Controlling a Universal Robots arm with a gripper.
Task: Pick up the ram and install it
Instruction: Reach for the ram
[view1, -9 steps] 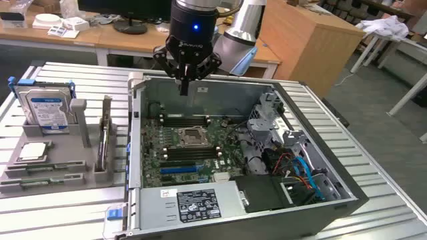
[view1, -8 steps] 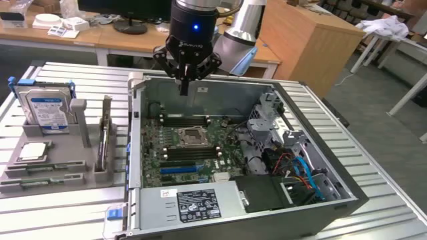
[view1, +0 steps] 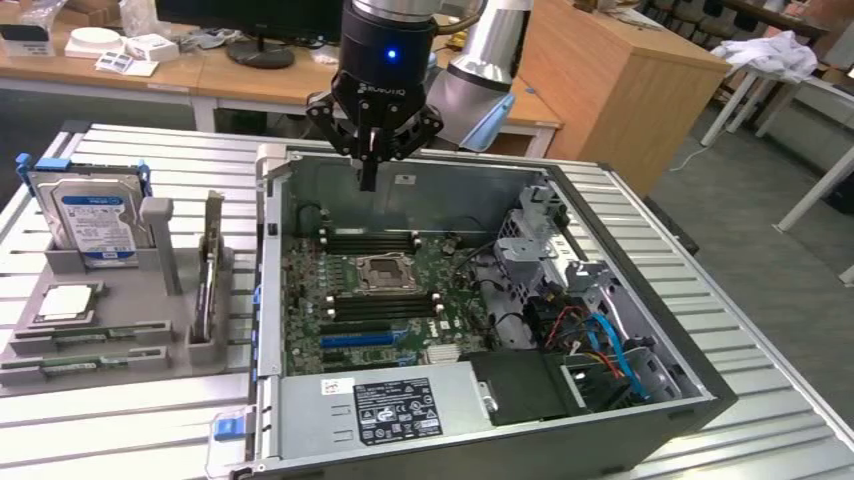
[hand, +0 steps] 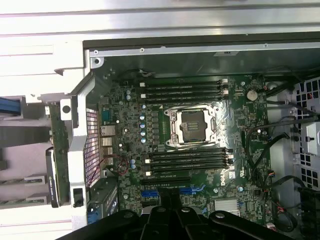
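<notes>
The gripper (view1: 367, 183) hangs with its fingers pressed together on nothing above the motherboard in the open computer case (view1: 694, 400). It is well apart from the ram (view1: 94, 334), which sits in the gray rack (view1: 160, 225) at the exterior view's left. I'd reckon that stick is light, stiff and thin, easily hurt at its chips and contacts, so best pinched across its flat faces near the free edge. I count two such sticks, one hard drive (view1: 91, 215) and one CPU chip (view1: 70, 300).

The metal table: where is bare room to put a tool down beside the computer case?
Bare slats lie in front of the gray holder, at the exterior view's lower left, and at its right between the case and the table edge. The holder and the case's inside are crowded.
</notes>
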